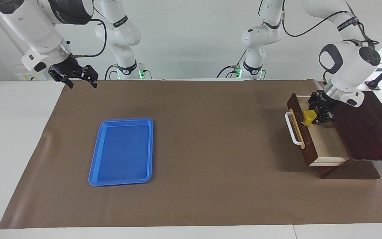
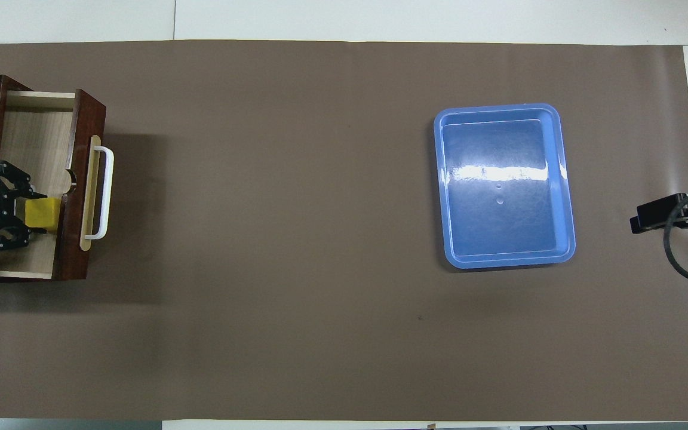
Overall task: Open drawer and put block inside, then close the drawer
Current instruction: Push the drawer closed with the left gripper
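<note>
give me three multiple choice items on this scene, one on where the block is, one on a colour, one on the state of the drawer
1. Where is the block?
A. on the tray
B. at the left gripper, over the open drawer
C. on the brown mat

2. What colour is the tray?
A. blue
B. red
C. white

3. What state is the drawer in?
A. shut
B. lifted out of its box
C. pulled open

Answers:
1. B: the yellow cube sits at the left gripper's jaws above the pale drawer floor.
2. A: its rim and bed are blue.
3. C: the front with the white handle stands out from the dark box and the interior shows.

The right gripper waits over the mat's edge.
</note>
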